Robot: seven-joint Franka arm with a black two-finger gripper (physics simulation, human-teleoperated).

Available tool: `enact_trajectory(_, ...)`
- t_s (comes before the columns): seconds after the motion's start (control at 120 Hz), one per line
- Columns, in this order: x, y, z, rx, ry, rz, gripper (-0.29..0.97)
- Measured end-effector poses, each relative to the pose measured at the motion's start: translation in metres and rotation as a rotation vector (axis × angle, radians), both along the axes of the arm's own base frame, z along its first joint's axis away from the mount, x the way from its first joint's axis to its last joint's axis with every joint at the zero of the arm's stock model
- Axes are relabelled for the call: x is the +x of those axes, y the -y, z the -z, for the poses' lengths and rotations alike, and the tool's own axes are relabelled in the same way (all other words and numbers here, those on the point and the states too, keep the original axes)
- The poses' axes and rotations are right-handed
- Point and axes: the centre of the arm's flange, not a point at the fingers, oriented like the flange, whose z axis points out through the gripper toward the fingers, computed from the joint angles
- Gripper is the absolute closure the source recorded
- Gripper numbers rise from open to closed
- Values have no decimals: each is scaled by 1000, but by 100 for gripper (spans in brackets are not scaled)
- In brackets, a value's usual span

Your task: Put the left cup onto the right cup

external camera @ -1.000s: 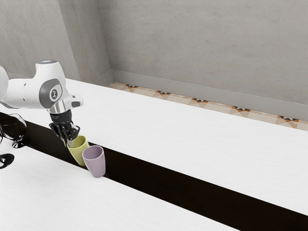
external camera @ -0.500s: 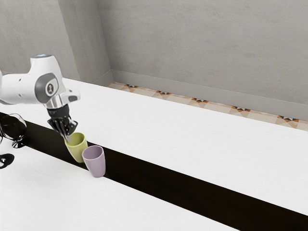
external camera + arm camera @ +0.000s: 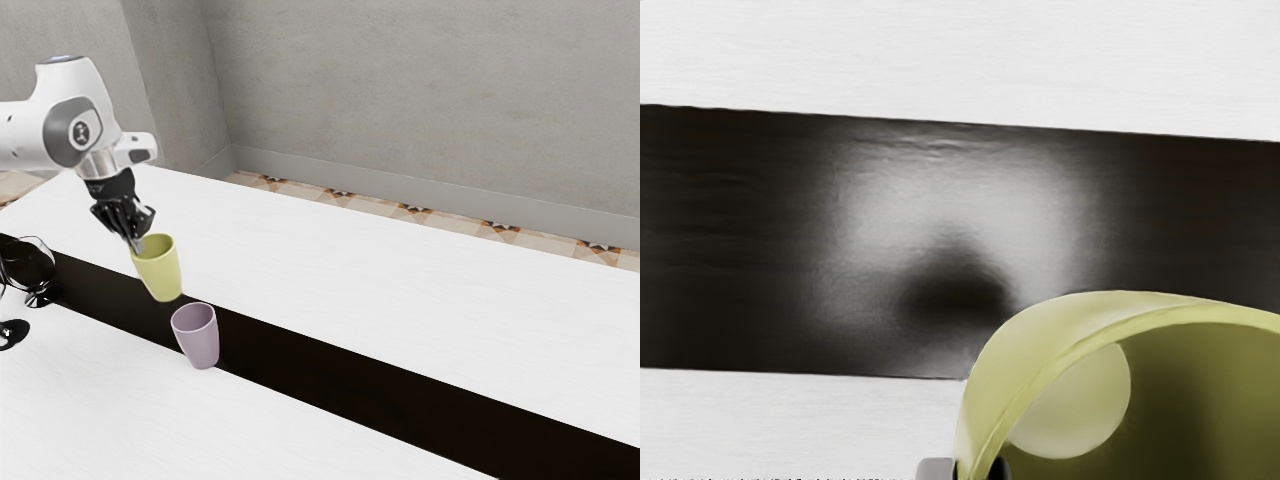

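The black two-finger claw (image 3: 136, 238) pinches the rim of the yellow-green cup (image 3: 160, 270), which hangs tilted above the table's black strip (image 3: 400, 398). The lilac cup (image 3: 195, 335) stands upright there, apart.

exterior camera high, side-on, far, facing across table (image 3: 420, 290); wrist camera close, looking down; shared: yellow cup (image 3: 158, 268) (image 3: 1200, 400).

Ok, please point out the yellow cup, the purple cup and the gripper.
yellow cup (image 3: 158, 270), exterior view, its side wall.
purple cup (image 3: 195, 342), exterior view, its side wall.
gripper (image 3: 137, 240), exterior view, between the fingertips.
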Motion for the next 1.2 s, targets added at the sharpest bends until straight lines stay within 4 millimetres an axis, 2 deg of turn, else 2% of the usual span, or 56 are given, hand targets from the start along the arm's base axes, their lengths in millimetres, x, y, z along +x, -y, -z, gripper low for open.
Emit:
enact_trajectory(0.183,-6,13,-21,-5,14,21,79)
enact_trajectory(0.442,-2,59,-18,-15,-4,99,79)
enact_trajectory(0.567,-3,71,-11,-21,-20,116,79)
enact_trajectory(1.075,-7,62,12,-33,-62,77,79)
enact_trajectory(1.2,-2,62,24,-34,-79,72,79)
